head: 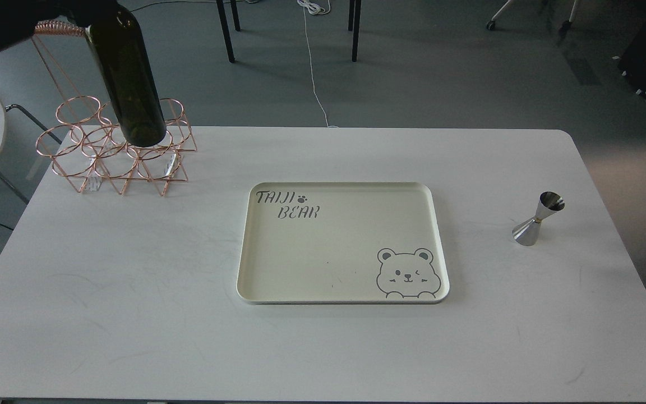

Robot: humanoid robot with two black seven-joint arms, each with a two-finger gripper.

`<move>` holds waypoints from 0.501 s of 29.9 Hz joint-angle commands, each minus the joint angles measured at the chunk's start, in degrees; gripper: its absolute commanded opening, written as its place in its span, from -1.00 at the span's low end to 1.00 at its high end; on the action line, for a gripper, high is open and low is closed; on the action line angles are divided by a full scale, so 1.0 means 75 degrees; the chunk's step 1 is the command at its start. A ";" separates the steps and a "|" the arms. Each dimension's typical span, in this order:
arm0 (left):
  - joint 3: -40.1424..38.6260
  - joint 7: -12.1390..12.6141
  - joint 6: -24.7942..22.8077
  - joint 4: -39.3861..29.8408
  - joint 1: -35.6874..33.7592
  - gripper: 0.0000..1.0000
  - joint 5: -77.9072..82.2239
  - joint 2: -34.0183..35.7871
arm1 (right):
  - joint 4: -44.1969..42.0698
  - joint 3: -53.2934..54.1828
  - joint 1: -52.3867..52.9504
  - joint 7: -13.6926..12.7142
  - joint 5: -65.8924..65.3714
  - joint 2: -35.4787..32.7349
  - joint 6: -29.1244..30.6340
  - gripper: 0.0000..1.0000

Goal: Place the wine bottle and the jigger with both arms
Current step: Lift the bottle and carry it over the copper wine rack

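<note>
Overhead, left arm (9, 22) suspends wine bottle (127, 78) above copper rack (115, 151).

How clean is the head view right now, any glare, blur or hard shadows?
Head view: sharp, evenly lit; soft shadows beside the tray and jigger; bright highlights on the jigger's steel; wine bottle dark, its neck cut off at the top edge.

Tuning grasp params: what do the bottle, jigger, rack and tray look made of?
Wine bottle: dark olive glass, glossy, faint highlights.
Jigger: polished steel by the look, mirror reflections.
Rack: thin wire, shiny copper or rose-gold finish.
Tray: cream, matte, printed bear; probably plastic or melamine, hard to tell.
</note>
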 commanded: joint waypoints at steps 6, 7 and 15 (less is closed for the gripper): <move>0.0050 0.0018 0.0004 0.0737 0.0040 -0.60 0.0039 -0.0426 | 0.0000 -0.0001 0.0000 0.0000 0.0000 -0.0010 0.0000 0.80; 0.0085 0.0018 0.0016 0.0749 0.0040 -0.61 0.0039 -0.0426 | 0.0000 -0.0001 0.0000 0.0000 0.0000 -0.0021 0.0000 0.80; 0.0613 -0.0006 0.0520 0.1019 0.0029 -0.59 -0.0019 -0.0519 | 0.0000 -0.0001 -0.0011 0.0000 0.0000 -0.0021 0.0000 0.80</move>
